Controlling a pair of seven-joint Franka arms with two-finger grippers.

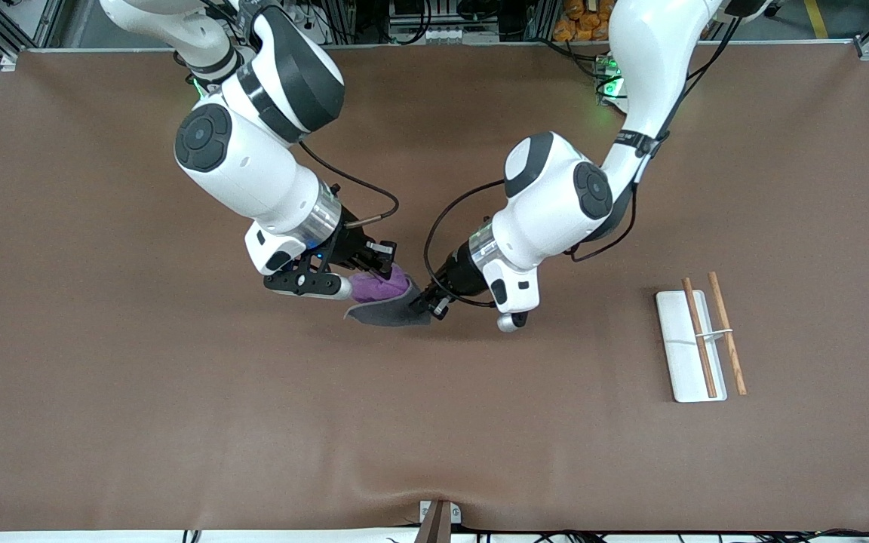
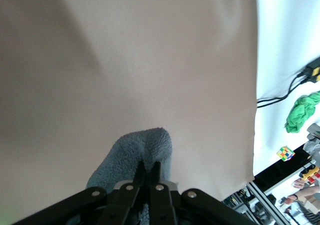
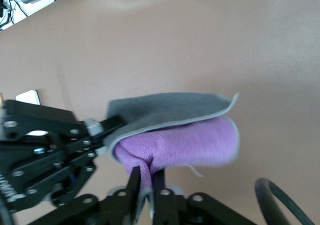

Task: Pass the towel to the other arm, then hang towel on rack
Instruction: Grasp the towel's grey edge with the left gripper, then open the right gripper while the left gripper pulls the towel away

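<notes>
The towel (image 1: 385,300), light purple on one face and dark grey on the other, hangs in the air between both grippers over the middle of the table. My right gripper (image 1: 383,270) is shut on its purple fold (image 3: 170,145). My left gripper (image 1: 423,300) is shut on its grey edge (image 2: 135,147); it also shows in the right wrist view (image 3: 102,127). The rack (image 1: 695,343), a white base with two wooden rods and a metal crosspiece, lies flat toward the left arm's end of the table.
The brown table mat (image 1: 178,415) has a slight wrinkle at its edge nearest the front camera. A small bracket (image 1: 438,516) sits at that edge.
</notes>
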